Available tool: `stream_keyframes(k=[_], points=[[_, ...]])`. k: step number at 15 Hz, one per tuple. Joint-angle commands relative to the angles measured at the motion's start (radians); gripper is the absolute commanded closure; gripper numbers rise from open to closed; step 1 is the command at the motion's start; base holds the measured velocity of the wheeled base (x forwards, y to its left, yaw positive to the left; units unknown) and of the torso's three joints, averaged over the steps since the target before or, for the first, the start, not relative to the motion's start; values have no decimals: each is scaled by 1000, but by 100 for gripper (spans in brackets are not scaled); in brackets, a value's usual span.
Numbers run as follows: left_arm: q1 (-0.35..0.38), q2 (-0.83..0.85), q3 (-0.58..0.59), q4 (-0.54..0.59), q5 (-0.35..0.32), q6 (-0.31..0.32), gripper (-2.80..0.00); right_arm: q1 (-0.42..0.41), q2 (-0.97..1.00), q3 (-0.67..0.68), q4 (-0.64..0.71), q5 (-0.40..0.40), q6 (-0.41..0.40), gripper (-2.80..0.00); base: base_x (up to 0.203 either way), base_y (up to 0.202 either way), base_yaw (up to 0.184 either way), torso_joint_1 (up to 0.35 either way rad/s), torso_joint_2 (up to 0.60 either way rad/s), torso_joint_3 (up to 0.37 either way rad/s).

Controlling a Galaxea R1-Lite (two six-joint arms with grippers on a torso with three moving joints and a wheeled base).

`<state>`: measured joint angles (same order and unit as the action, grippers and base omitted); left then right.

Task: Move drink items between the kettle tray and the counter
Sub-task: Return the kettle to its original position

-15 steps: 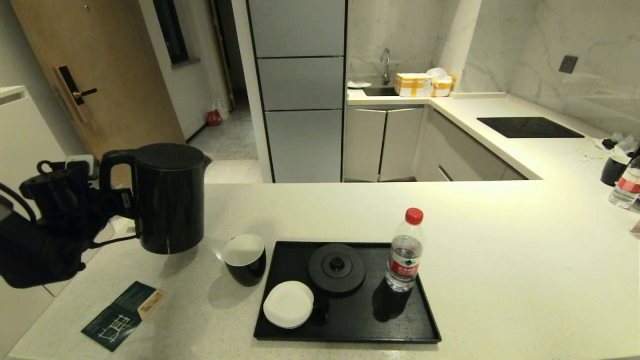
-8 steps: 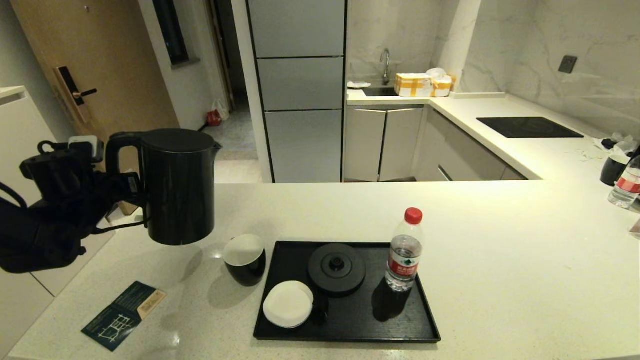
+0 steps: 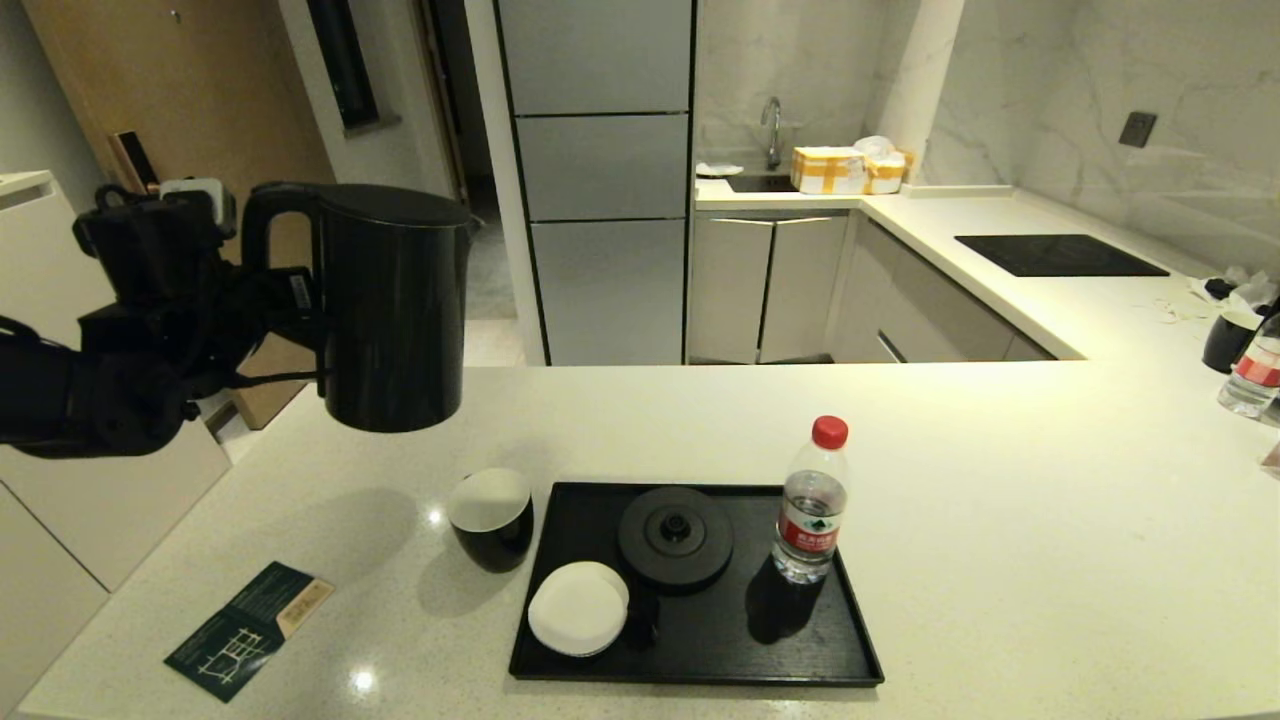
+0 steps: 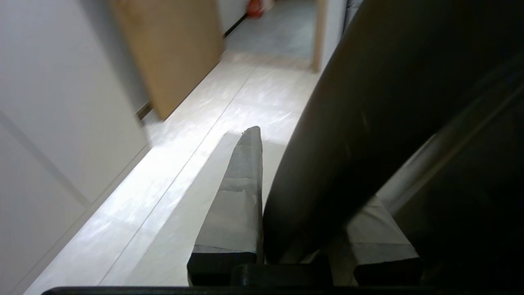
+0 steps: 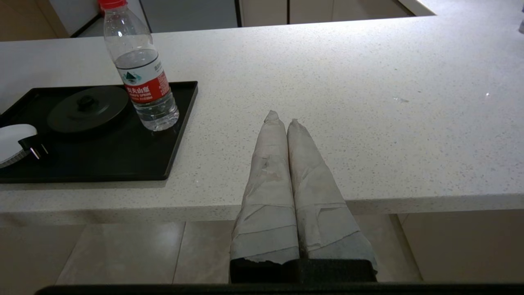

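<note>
The tall black kettle (image 3: 395, 310) hangs upright in the air above the left end of the cream counter (image 3: 1000, 520). My left gripper (image 3: 278, 300) is shut on its loop handle (image 4: 348, 143), with one taped finger (image 4: 241, 196) pressed against it. The small black cup (image 3: 490, 520) stands on the counter just left of the black kettle tray (image 3: 800, 650). The red-capped bottle (image 3: 810, 500) stands on the tray's right part. My right gripper (image 5: 282, 121) is shut and empty, well above the counter's near edge, right of the tray (image 5: 102, 164).
The round kettle base disc (image 3: 675, 535) and a white saucer (image 3: 578, 608) lie on the tray. A dark card (image 3: 248, 628) lies at the counter's front left. Another cup (image 3: 1228, 340) and bottle (image 3: 1255, 365) stand far right. A hob panel (image 3: 1058, 254) is at the back.
My left arm has moved the kettle, already in the air, further upward and a little to the right. Cup, bottle and tray have stayed put.
</note>
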<state>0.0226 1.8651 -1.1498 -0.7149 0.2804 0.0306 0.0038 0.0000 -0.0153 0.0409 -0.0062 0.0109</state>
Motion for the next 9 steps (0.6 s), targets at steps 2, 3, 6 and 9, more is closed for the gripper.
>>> stream_keyframes(k=[2,3,6,9], points=[[-33,-35,-26,24,3,-2,0,1,2,0,1,0,0,0,0,0,0,0,0,0],[-62,-54,-31,56,9,-5,0,1,2,0,1,0,0,0,0,0,0,0,0,0],[-111,-72,-33,98,17,-18,0,1,2,0,1,0,0,0,0,0,0,0,0,0],[-298,-84,-3,144,61,-65,0,1,0,0,1,0,0,0,0,0,0,0,0,0]])
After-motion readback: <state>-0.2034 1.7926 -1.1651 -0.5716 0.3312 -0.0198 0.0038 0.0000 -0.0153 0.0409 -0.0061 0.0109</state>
